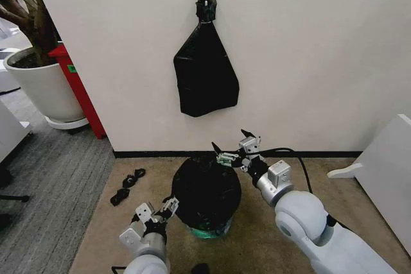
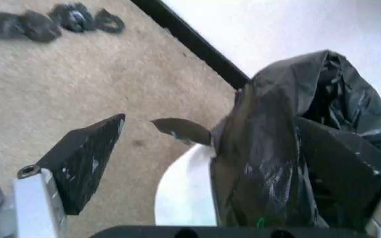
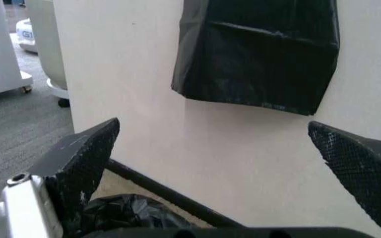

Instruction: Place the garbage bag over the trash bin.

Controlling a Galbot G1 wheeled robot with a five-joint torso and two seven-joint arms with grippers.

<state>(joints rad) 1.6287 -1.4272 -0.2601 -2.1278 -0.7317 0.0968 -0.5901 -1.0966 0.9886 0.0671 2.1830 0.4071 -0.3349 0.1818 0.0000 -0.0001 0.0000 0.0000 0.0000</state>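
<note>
The garbage bag (image 1: 205, 187) is draped over the trash bin, whose greenish base (image 1: 209, 229) pokes out below it. In the left wrist view the glossy black garbage bag (image 2: 289, 163) hangs down the cream-white bin wall (image 2: 180, 196). My left gripper (image 1: 157, 208) is low at the bag's left side, open; its fingers (image 2: 85, 153) straddle the bag's edge (image 2: 210, 124). My right gripper (image 1: 230, 142) hovers at the bag's upper right near the wall, open (image 3: 214, 124), nothing between its fingers (image 3: 78, 163). The bag's top (image 3: 124, 213) lies just under it.
A black bag bundle (image 1: 205, 72) hangs from a wall hook above the bin. Black scraps (image 1: 128, 184) lie on the carpet to the left. A large white plant pot (image 1: 42, 85) and a red stand (image 1: 80, 88) are at far left, white furniture (image 1: 385, 171) at right.
</note>
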